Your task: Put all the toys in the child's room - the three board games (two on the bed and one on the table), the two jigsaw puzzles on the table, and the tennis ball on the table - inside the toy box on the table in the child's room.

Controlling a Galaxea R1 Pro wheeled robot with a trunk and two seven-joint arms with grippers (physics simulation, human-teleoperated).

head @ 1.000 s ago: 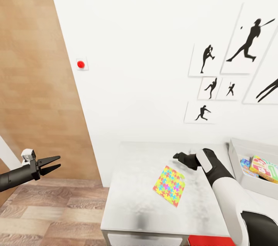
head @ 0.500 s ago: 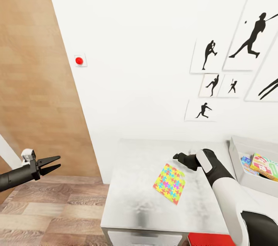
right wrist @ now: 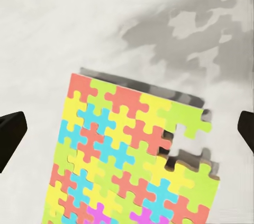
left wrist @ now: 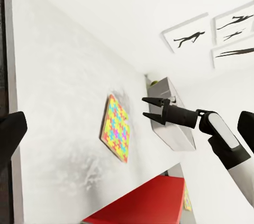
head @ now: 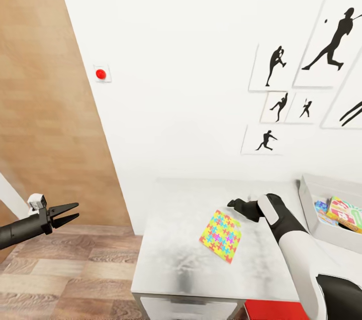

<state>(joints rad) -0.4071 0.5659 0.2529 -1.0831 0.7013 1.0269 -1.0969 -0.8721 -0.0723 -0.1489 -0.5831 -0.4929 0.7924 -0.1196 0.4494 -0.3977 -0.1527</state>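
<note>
On table (head: 181, 270), jigsaw puzzle (head: 221, 235) not yet binned; toy box (head: 322, 232) holds some games; my right gripper (head: 235, 204) open above puzzle, empty

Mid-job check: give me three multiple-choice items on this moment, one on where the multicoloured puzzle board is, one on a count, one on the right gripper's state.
1. Where does the thin multicoloured jigsaw puzzle board lie?
A. in the bin
B. flat on the pale grey table
C. on the floor

2. How many red round wall buttons show in the head view?
A. one
B. two
C. three

3. The right gripper is:
A. shut on the puzzle
B. open, above the puzzle
C. inside the pale grey toy box

Answers: 1 B, the board rests on the table top. 2 A, a single button on the wall. 3 B, the left wrist view shows its fingers spread with nothing between them.
</note>
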